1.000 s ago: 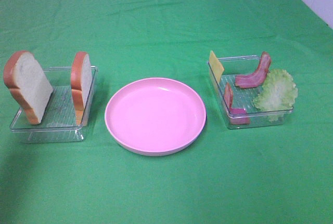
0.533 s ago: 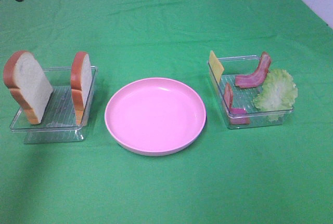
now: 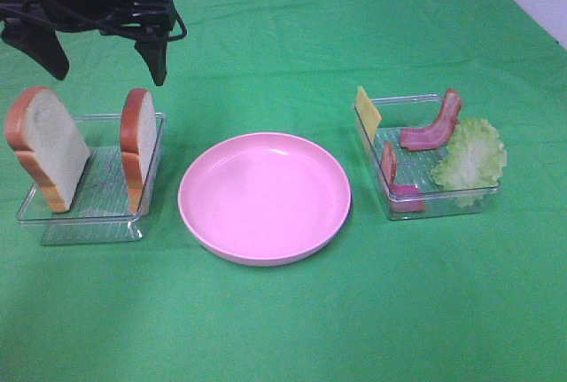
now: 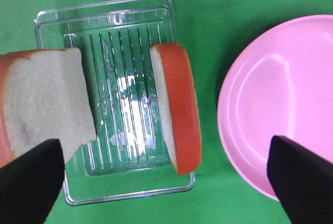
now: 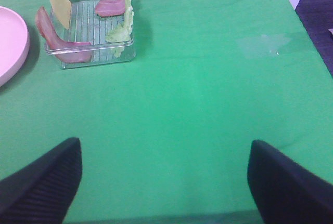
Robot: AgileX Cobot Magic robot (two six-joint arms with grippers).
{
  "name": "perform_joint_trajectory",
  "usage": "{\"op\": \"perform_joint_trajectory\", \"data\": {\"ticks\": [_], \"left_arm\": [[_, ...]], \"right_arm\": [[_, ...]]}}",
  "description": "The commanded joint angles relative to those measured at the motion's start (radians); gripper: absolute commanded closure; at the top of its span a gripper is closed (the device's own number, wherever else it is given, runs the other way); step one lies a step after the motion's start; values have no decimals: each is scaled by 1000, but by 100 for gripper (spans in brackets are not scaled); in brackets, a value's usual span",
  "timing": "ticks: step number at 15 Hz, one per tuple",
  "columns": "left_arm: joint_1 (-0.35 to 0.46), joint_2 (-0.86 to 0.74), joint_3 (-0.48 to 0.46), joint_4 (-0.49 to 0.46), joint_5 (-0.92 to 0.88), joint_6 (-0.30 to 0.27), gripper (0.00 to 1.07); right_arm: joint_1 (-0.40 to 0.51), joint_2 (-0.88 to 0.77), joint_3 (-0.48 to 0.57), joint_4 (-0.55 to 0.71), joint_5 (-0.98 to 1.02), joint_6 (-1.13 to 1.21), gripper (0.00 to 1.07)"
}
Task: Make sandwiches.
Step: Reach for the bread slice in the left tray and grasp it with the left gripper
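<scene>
The left fingers are held spread wide above the clear tray at the left of the green tabletop, and nothing is gripped. Two bread slices are stood on edge in that tray, apart from each other. The right fingers are likewise spread wide over the tabletop, with nothing held. A cheese square, bacon strips and a lettuce leaf are kept in the second tray. A pink plate is set between the trays.

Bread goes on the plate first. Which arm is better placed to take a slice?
Left. The left gripper hangs open above the two bread slices in their tray. The right gripper, also open, is over bare cloth on the near side of the right tray.
</scene>
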Motion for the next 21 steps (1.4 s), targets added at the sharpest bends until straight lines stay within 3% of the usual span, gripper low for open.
{"op": "perform_joint_trajectory", "data": {"ticks": [1, 6, 11, 13, 15, 18, 21], "left_arm": [[-13, 52, -4, 0, -11, -13, 6], [-13, 125, -4, 0, -106, -20, 12], [-13, 159, -4, 11, -98, -55, 43], [-13, 159, -4, 36, -56, -112, 58], [-13, 159, -4, 51, -25, -125, 64], [-13, 159, -4, 88, 20, -205, 74], [-13, 159, -4, 90, -11, -214, 87]], "right_arm": [[-2, -34, 3, 1, -5, -6, 24], [-2, -34, 3, 1, -5, -6, 24], [-2, -34, 3, 1, -5, -6, 24], [-2, -34, 3, 1, -5, -6, 24], [-2, -34, 3, 1, -5, -6, 24], [-2, -34, 3, 1, -5, -6, 24], [-2, -34, 3, 1, -5, -6, 24]]}}
